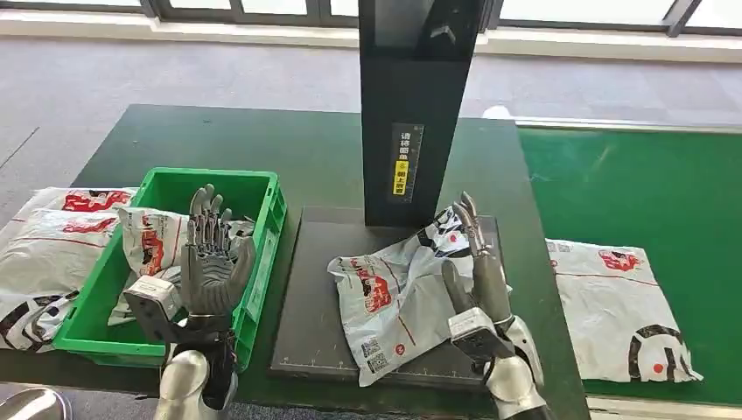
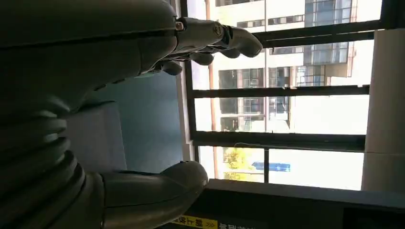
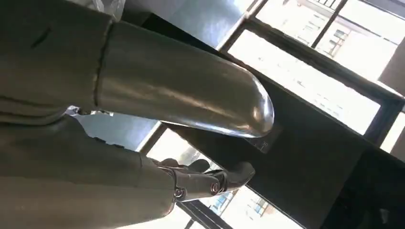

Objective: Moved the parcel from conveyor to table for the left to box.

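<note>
A white parcel bag point(image 1: 394, 293) with red and black print lies crumpled on the dark platform point(image 1: 315, 289) at the foot of the black scanner column point(image 1: 416, 105). My right hand point(image 1: 479, 262) stands upright at the parcel's right edge, fingers straight and apart, holding nothing; the right wrist view has its thumb point(image 3: 191, 90) and fingers point(image 3: 210, 179) spread against windows. My left hand point(image 1: 210, 254) is raised, open and empty, over the green box point(image 1: 262, 219), which holds another white parcel point(image 1: 153, 241). Its fingers point(image 2: 215, 38) are spread in the left wrist view.
One more parcel point(image 1: 617, 306) lies on the green conveyor point(image 1: 647, 184) at the right. A pile of parcels point(image 1: 48, 245) sits left of the box. The scanner column stands right behind the platform. The dark green table point(image 1: 289, 149) extends beyond.
</note>
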{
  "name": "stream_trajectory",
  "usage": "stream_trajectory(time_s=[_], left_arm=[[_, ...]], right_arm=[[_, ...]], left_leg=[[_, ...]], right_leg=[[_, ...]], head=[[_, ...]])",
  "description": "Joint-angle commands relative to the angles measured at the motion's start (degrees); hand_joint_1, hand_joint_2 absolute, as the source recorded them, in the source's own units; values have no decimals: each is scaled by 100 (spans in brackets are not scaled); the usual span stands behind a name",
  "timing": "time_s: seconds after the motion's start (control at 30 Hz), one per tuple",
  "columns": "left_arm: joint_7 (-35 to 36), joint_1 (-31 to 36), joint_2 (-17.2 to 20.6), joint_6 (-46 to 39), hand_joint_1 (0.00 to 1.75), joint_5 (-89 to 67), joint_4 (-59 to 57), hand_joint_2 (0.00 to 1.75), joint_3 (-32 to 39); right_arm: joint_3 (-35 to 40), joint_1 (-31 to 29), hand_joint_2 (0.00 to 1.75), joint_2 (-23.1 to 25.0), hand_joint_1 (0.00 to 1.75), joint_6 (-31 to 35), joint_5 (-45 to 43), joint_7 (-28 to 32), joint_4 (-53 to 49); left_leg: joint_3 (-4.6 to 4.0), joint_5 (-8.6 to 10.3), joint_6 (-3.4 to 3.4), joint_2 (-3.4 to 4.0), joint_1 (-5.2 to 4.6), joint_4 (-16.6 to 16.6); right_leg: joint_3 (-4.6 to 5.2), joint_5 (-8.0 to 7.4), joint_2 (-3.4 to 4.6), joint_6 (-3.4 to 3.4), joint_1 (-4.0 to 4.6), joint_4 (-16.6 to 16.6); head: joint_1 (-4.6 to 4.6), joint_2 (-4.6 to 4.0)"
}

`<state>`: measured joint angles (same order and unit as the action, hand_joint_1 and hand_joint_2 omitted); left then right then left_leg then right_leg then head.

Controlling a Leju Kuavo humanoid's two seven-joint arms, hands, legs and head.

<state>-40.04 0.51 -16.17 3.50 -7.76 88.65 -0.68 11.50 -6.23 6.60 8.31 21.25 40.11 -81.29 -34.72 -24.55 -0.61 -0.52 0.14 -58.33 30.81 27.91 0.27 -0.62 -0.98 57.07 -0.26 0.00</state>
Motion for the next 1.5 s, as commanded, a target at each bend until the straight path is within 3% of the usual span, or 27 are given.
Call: stream_trajectory(time_s=[0.03,0.43,0.5,0.57,0.6,0.73,1.27,1.5], left_arm=[[4,199,-305,4,0,-12,-201,175,250],[4,216,-303,7,0,-12,-212,175,243],[49,290,-300,0,0,-214,-279,175,102],[166,403,-285,-232,0,-761,-463,175,-193],[190,455,-296,-297,0,-875,-570,175,-286],[254,866,-296,-320,0,-1204,-1774,175,-859],[254,866,-296,-320,0,-1204,-1774,175,-859],[386,1359,-367,-889,0,-2159,-3130,175,-1421]], right_arm=[[233,-90,0,-236,0,-5,-21,-11,84],[233,-92,0,-237,0,96,-66,-11,54],[-167,-81,0,-41,0,1344,125,-11,50],[-635,-101,0,114,0,1783,201,-11,10],[-716,-96,175,121,0,1774,156,-11,-31],[-999,-62,175,239,0,2609,423,-11,14],[-999,-62,175,239,0,2609,423,-11,14],[-1030,-19,175,262,0,3169,440,-11,175]], left_leg=[[3,-1,0,-2,1,4],[4,0,0,-3,-1,6],[10,2,0,-2,1,16],[2,2,0,-11,0,5],[-1,4,0,-21,1,5],[-1,12,2,-43,-2,9],[-5,2,0,-6,0,-1],[0,15,1,-38,0,16]], right_leg=[[-7,2,-7,4,2,-6],[-7,2,-9,4,1,-8],[-15,-1,-11,7,3,-20],[-7,3,-17,5,1,-7],[-7,3,-28,5,2,-10],[-13,2,-48,3,-2,-15],[7,1,-13,3,0,-5],[-12,-3,-49,7,1,-26]], head=[[0,-2],[0,0],[0,-2],[0,-2],[0,0],[0,-2],[2,0],[2,-2]])
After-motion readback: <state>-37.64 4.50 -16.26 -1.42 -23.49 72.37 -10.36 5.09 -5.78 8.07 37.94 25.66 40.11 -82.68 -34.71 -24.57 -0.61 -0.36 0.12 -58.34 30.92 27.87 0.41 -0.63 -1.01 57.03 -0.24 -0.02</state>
